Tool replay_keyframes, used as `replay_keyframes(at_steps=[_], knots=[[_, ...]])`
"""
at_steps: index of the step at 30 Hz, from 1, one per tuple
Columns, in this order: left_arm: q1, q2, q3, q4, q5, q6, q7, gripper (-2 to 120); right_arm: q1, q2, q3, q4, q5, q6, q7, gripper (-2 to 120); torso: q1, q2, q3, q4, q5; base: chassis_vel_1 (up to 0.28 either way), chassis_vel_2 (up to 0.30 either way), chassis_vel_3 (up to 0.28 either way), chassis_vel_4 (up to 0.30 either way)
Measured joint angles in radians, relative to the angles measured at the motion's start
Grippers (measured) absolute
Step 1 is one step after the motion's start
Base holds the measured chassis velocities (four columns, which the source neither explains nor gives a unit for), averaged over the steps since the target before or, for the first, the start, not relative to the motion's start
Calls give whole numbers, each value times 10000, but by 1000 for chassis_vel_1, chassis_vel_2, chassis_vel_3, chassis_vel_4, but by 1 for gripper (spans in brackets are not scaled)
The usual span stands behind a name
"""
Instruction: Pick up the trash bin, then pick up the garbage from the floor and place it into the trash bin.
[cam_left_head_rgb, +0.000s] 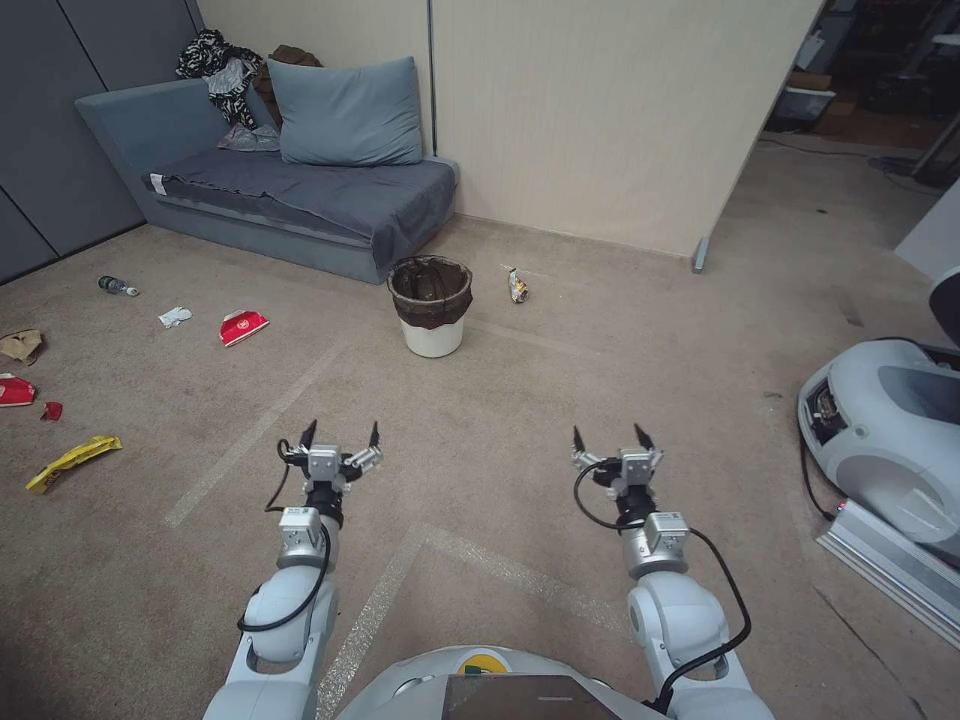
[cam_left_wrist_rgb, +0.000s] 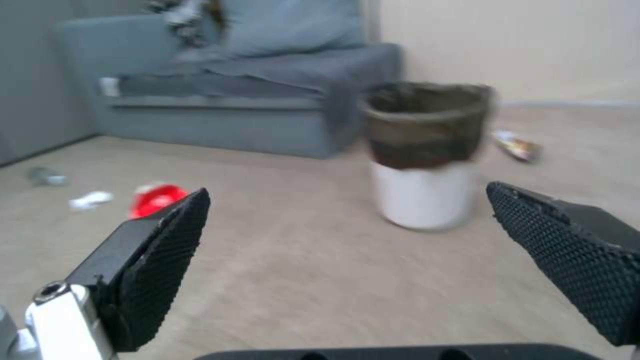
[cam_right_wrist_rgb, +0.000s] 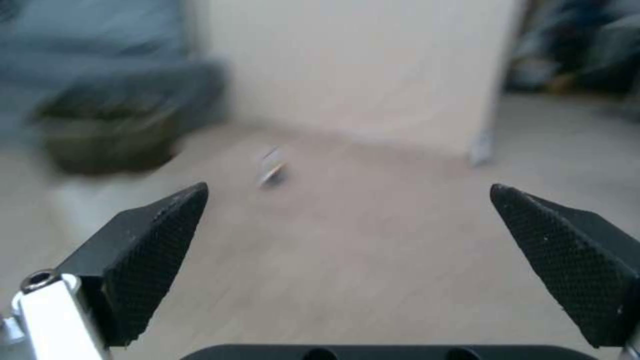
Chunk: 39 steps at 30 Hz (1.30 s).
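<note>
trash bin (cam_left_head_rgb: 431, 305): 1, upright on carpet | garbage (cam_left_head_rgb: 243, 326): 8 pieces | end effectors, left (cam_left_head_rgb: 341, 434) and right (cam_left_head_rgb: 609, 437): wide open, empty

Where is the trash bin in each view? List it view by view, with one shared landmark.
Head view: trash bin on the carpet ahead, just off the sofa's front corner.
Left wrist view: trash bin seen between the open left gripper's fingers.
Right wrist view: blurred trash bin far to one side.
Shared landmark: the sofa.
</note>
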Motion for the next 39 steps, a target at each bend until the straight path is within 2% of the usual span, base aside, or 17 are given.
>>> replay_keyframes(at_steps=[2, 3, 4, 5, 7, 8, 9, 39], knots=[[-329, 110, -57, 53, -128, 110, -686, 100, 88, 272, 458, 250, 49, 548, 802, 100, 0, 0, 0, -2, 2, 0, 0, 0, 0], [-589, 195, -96, 96, -230, 197, -1233, 100, 148, 411, 765, 424, 108, 915, 1273, 100, 0, 0, 0, -2, 1, 0, 0, 0, 0], [-745, 247, -123, 122, -290, 249, -1563, 100, 163, 418, 904, 514, 182, 1077, 1404, 100, 0, 0, 0, -4, -2, 0, 0, 0, 0], [-745, 247, -123, 122, -290, 249, -1563, 100, 163, 418, 904, 514, 182, 1077, 1404, 100, 0, 0, 0, -4, -2, 0, 0, 0, 0], [-993, 403, -204, 117, -482, 319, -2151, 100, 165, 411, 981, 602, 278, 1143, 1461, 100, 0, 0, 0, -5, 3, 0, 0, 0, 0], [-993, 403, -204, 117, -482, 319, -2151, 100, 165, 411, 981, 602, 278, 1143, 1461, 100, 0, 0, 0, -5, 3, 0, 0, 0, 0], [-1016, 457, -228, 87, -563, 336, -2291, 100, 162, 390, 995, 639, 310, 1141, 1458, 100, 0, 0, 0, 3, 3, 0, 0, 0, 0], [-1021, 540, -169, 71, -638, 335, -2247, 100, 161, 428, 877, 467, 150, 872, 1207, 100, 0, 0, 0, -1, 2, 0, 0, 0, 0]])
